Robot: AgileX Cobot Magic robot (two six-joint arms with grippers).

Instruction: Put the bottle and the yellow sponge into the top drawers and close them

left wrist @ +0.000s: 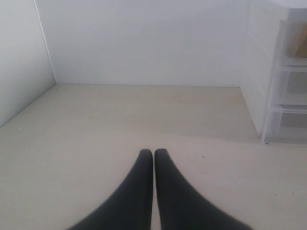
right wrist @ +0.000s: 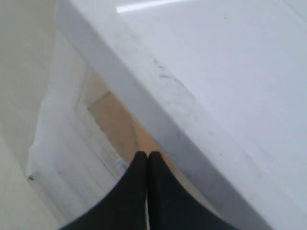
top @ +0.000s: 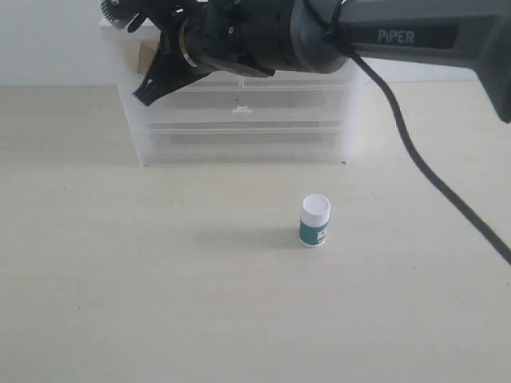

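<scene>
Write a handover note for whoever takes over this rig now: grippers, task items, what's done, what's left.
Left gripper: jaws shut, empty, over bare table beside the drawer chest.
Right gripper: jaws shut, empty, at the top left drawer front.
Yellow sponge: seemingly inside that drawer; fully closed or not, cannot tell.
Bottle: upright on the table, in front of the chest.
Left: bottle into the other top drawer, close both.

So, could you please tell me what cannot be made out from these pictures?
Top drawers: exterior view, the right arm covers most of them; open or closed, unclear.
Yellow sponge: right wrist view, only a blurred tan patch behind clear plastic; left wrist view, cut off by the edge.
Bottle: exterior view, label print too small to read.
</scene>
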